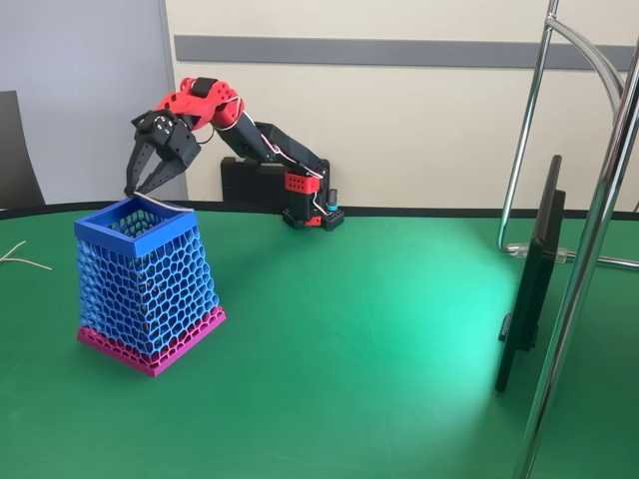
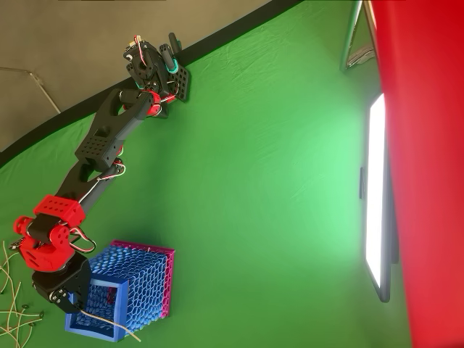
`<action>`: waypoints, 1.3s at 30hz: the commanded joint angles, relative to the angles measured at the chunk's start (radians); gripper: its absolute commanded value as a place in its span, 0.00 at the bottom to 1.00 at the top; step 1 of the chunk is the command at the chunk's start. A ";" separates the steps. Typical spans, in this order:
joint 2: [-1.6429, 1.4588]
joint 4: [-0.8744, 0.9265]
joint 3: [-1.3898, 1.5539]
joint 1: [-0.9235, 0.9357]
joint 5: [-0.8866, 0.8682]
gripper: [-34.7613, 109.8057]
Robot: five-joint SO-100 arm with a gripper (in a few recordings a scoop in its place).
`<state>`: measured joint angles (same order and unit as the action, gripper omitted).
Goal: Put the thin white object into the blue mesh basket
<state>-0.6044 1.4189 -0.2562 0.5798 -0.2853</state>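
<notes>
Your gripper (image 1: 133, 190) is closed, tips pinching one end of the thin white object (image 1: 165, 204), which lies across the blue mesh basket (image 1: 150, 284) rim. Your arm stretches out, wrist bent downward.

green table (image 1: 379, 329), cream wall (image 1: 399, 110), grey rail (image 1: 399, 50)
</notes>
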 commanded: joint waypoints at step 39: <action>-0.449 -0.097 0.437 0.029 0.199 0.46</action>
<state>-0.9587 1.3346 0.1718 0.5937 -0.1043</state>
